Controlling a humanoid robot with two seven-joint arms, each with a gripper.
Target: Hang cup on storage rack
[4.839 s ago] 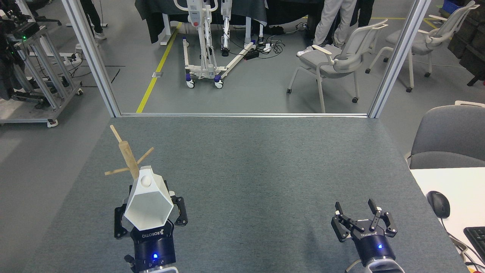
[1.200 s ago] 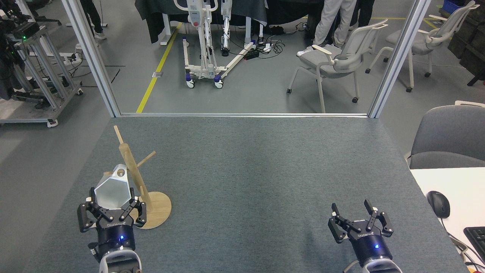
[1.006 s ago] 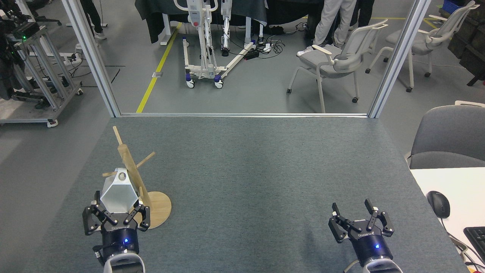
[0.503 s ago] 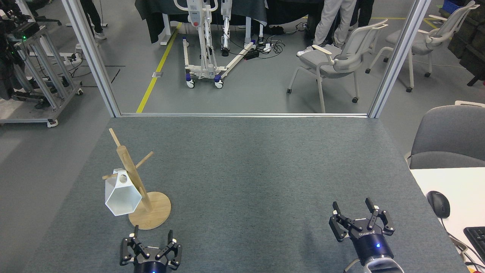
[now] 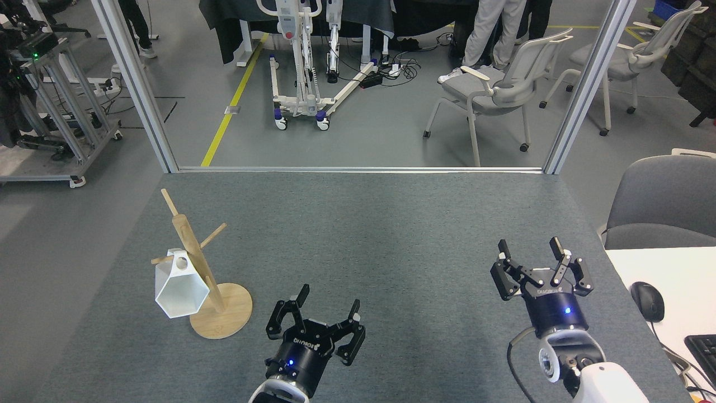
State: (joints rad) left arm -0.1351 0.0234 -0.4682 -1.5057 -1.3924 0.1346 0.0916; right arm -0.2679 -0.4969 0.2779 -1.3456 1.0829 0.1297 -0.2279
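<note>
Now that our left gripper [image 5: 329, 296] has let go and drawn back toward the table's middle, fingers spread and holding nothing, the cup [image 5: 180, 288] hangs by its pierced tab from a peg of the storage rack [image 5: 197, 267]; we judge the hanging done. The cup lies well apart at about nine o'clock of that gripper. Our right gripper [image 5: 531, 249] rises released, empty.

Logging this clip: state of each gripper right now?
Left gripper: open, holding nothing, right of the storage rack.
Right gripper: open, holding nothing.
The cup hangs on a peg.
</note>
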